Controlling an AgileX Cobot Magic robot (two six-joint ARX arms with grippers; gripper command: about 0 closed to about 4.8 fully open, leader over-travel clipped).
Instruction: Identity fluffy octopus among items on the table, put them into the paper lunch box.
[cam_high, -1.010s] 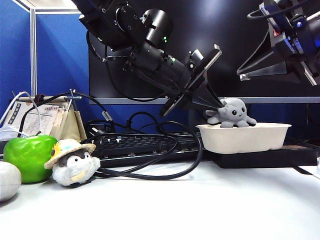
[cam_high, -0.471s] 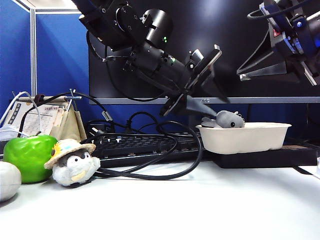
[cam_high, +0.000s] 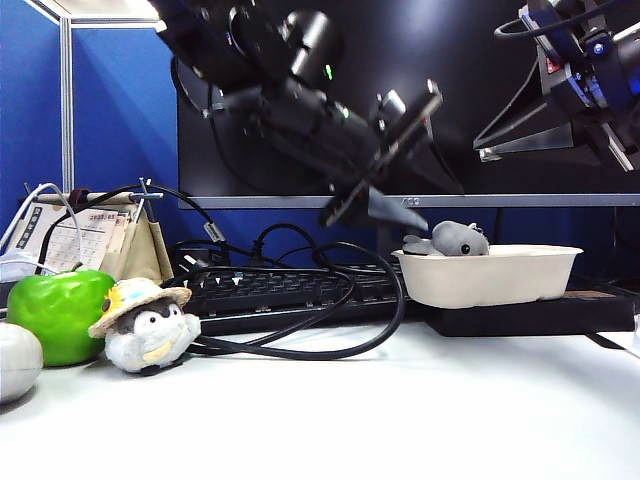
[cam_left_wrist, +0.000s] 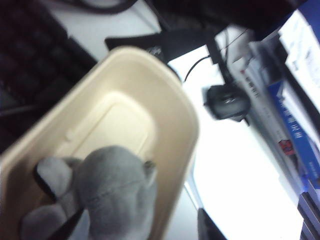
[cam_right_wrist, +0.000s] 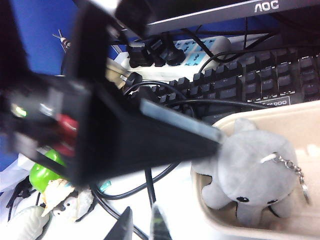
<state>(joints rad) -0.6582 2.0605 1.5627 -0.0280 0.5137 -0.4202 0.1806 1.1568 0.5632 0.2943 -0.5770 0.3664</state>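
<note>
**A:** Where is the fluffy octopus (cam_high: 452, 240) at this moment?

**B:** Lying on its side inside the paper lunch box (cam_high: 490, 278), at the end nearest the left arm. The box rests on a flat black slab (cam_high: 525, 314) behind the white bench (cam_high: 400, 410).

**A:** And the left tool (cam_high: 400, 205)?

**B:** Poised just above that end of the box, fingers spread apart, gripping nothing. Its wrist camera looks slantwise down on the plush.

**A:** The right tool (cam_right_wrist: 141, 225)?

**B:** High on the right side, well clear of the box. Only blurred fingertips show at its camera's edge, a narrow gap between them; whether they are fully parted, I cannot tell.

**A:** Anything else?

**B:** A straw-hatted penguin plush (cam_high: 147, 326) beside a green apple (cam_high: 58, 314), far left.
</note>
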